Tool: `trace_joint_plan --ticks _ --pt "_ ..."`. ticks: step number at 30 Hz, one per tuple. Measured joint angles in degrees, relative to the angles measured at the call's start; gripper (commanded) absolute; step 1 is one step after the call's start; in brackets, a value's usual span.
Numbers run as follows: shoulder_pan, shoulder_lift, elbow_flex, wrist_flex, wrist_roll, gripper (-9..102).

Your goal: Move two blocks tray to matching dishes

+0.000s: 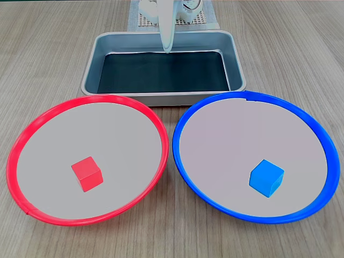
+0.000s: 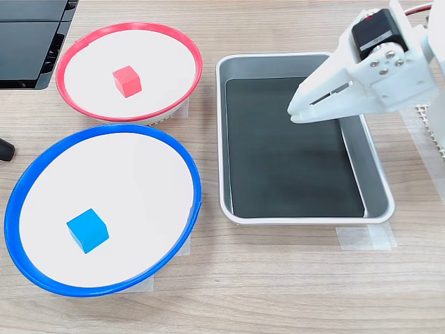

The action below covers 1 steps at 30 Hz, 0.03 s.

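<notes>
Apparently I'm done: red block (image 1: 86,173) on the red-rimmed dish (image 1: 32,129), blue block (image 1: 266,178) on the blue-rimmed dish (image 1: 312,121); gripper (image 2: 300,111), fingers pressed together, hangs above the bare tray (image 2: 372,174). Next, just park.

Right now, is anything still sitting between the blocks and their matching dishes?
Nothing visible does. The red block already lies in the red-rimmed dish, the blue block in the blue-rimmed dish. The gripper hangs over the tray.
</notes>
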State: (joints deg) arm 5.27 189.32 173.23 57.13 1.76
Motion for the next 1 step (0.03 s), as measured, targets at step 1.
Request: trace_joint_plan --ticks 1 --pt "0.0 0.0 0.0 0.0 0.0 0"
